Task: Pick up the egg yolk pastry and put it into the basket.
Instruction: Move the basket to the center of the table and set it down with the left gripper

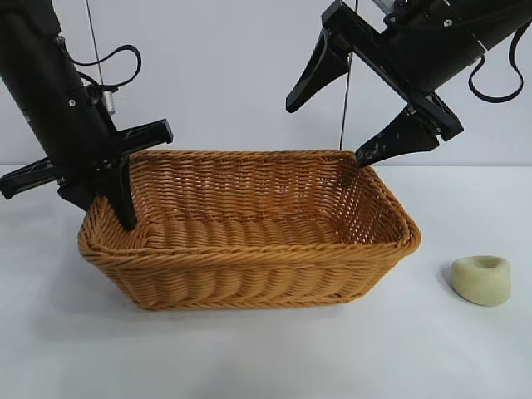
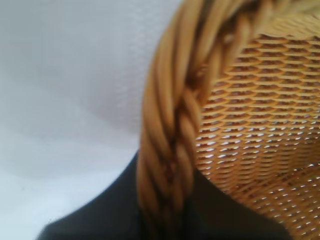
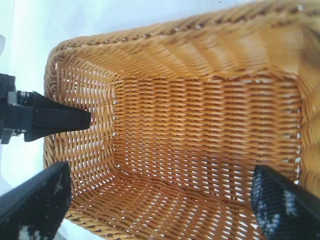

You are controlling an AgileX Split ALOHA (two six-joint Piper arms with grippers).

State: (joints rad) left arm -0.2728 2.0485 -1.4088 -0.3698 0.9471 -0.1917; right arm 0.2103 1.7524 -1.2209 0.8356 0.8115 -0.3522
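The egg yolk pastry (image 1: pixel 481 278), a pale cream lump with a dimpled top, lies on the white table to the right of the basket (image 1: pixel 249 274), apart from it. The orange-brown wicker basket is empty inside (image 3: pixel 200 130). My left gripper (image 1: pixel 112 204) is shut on the braided rim (image 2: pixel 170 125) at the basket's left end, one finger inside and one outside. It also shows in the right wrist view (image 3: pixel 55 121). My right gripper (image 1: pixel 326 133) hangs wide open and empty above the basket's right end (image 3: pixel 160 171). The pastry is out of both wrist views.
The white table (image 1: pixel 465 357) extends in front of and to the right of the basket. A plain white wall stands behind. Two thin cables hang down behind the arms.
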